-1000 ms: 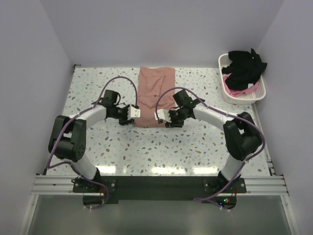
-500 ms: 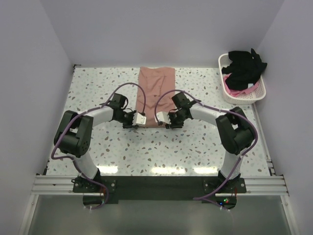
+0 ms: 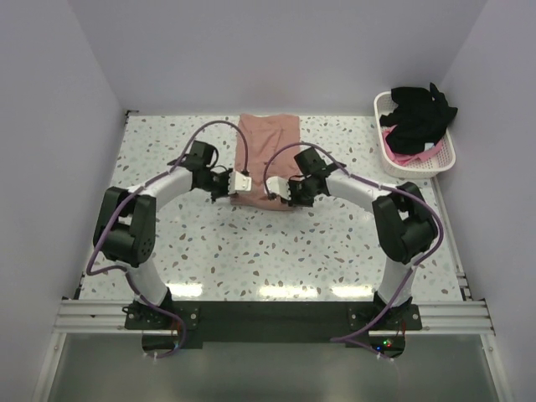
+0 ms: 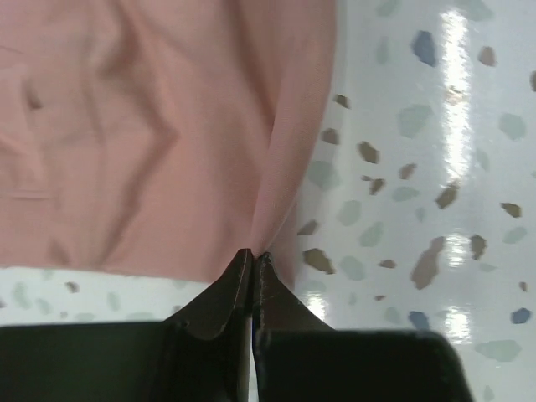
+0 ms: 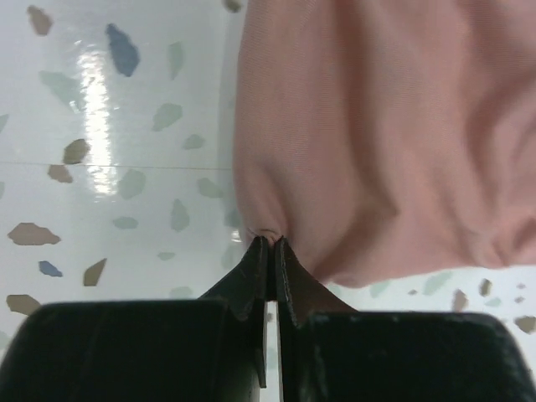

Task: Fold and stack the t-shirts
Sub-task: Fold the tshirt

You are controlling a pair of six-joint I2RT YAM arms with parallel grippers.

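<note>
While pale walls (image 3: 268, 59) enclose the speckled table (image 3: 335, 251), both jaws pinch the salmon-pink t-shirt's (image 3: 268, 141) near hem.

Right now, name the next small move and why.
Probably lift the near hem and carry it toward the far edge: left tool and right tool are each shut on a corner of the dusty salmon-pink cloth t-shirt.
</note>
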